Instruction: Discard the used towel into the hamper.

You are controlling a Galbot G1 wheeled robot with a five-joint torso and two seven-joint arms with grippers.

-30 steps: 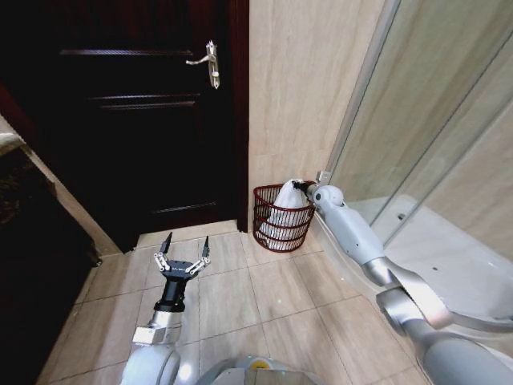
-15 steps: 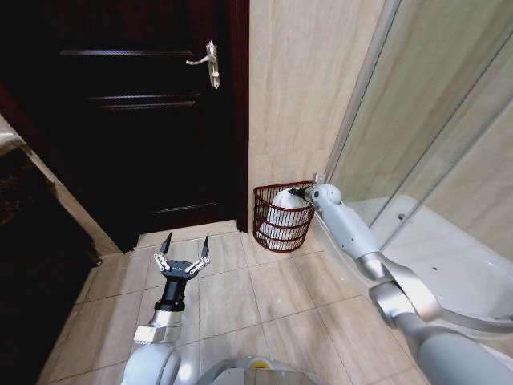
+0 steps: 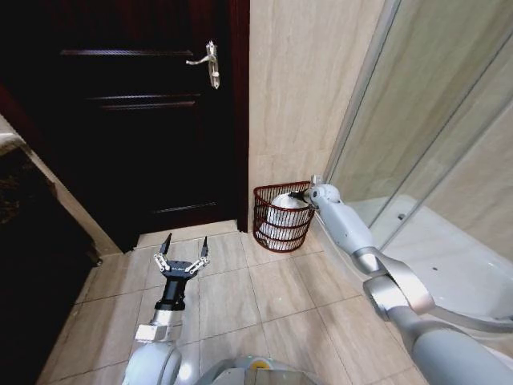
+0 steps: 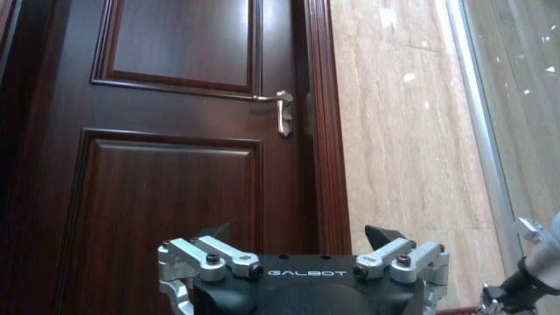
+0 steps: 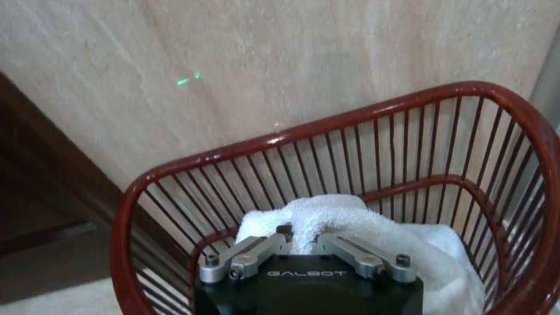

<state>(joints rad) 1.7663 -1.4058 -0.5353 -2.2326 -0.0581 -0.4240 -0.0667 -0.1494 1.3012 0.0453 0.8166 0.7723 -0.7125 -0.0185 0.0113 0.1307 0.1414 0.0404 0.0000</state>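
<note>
Inside hamper (image 3: 280, 218), right gripper (image 5: 302, 241) fingertips buried in towel (image 5: 350, 220), grip unclear

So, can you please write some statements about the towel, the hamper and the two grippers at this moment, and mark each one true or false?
1. The white towel lies inside the hamper. True.
2. The right gripper is over the hamper, shut on the towel. True.
3. The left gripper holds a second towel. False: it is open and holds nothing, low above the floor tiles.
4. The hamper stands in front of the dark door. False: it stands by the beige wall, between the door and the glass shower screen.
5. The hamper has tipped onto its side. False: it stands upright, with its opening upward.
</note>
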